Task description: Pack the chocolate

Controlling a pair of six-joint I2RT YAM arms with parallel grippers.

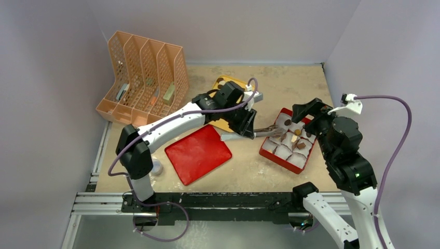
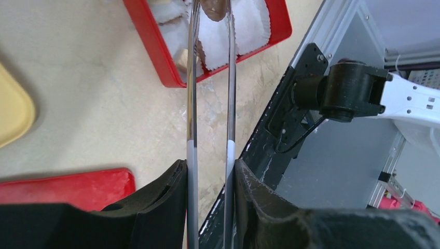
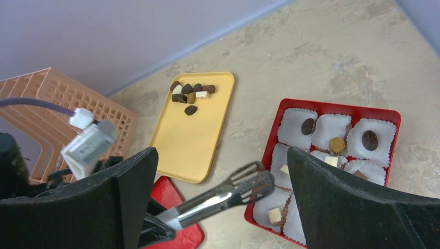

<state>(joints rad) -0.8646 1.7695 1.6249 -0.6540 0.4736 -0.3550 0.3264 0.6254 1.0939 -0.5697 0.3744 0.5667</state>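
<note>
The left gripper point(image 2: 210, 167) clamps the tongs point(image 2: 192, 104), whose narrowly parted tips flank a dark brown chocolate point(image 2: 214, 9) over the red box point(image 2: 155, 49), though a pinch cannot be confirmed.

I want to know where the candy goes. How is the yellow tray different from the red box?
The yellow tray is bare, with its chocolates loose in one heap at the far end. The red box is lined with white paper cups, and its chocolates sit apart in separate cups. Both lie on the table and hold chocolates.

Top cam looks down; wrist cams share red box point(image 3: 342, 105).
</note>
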